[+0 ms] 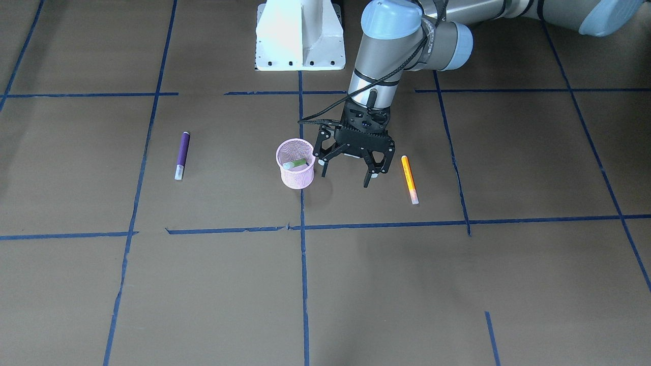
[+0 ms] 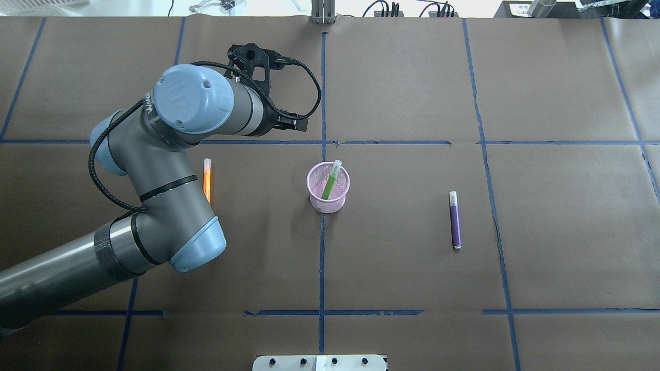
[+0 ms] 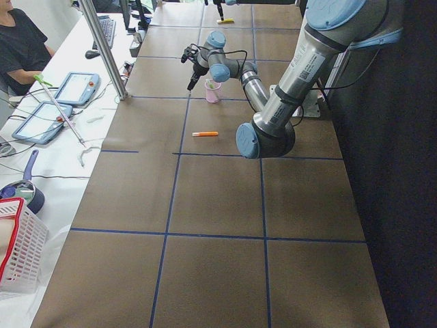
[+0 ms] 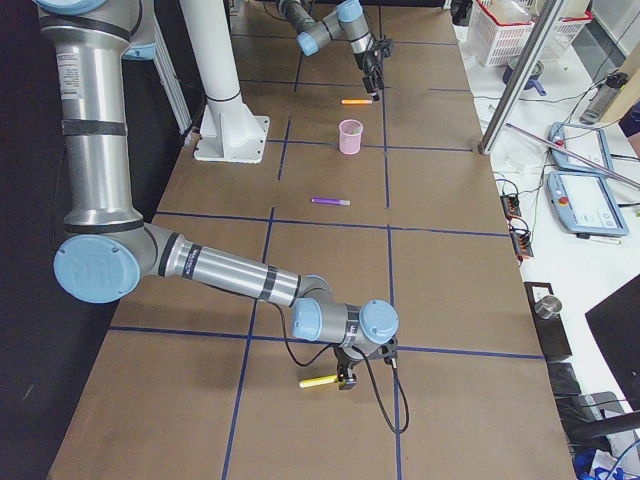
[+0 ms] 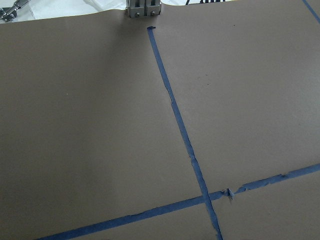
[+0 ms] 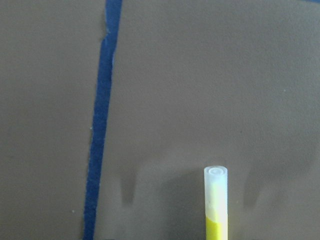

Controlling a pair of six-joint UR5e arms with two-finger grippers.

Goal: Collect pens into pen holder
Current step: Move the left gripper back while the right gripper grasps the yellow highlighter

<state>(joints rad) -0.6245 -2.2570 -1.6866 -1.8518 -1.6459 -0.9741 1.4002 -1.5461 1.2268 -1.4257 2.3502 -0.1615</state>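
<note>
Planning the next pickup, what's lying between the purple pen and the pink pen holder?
Nothing: the overhead view shows only bare brown paper between the purple pen and the pen holder.

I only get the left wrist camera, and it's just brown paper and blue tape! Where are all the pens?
Observer: The green pen is already inside the pink pen holder, leaning on its rim.
Operator: Yay! And the other two?
Observer: The orange pen and the purple pen lie flat on the table, one on each side of the pen holder.
Operator: Is the left hand holding something?
Observer: No, the left hand is open and empty.
</note>
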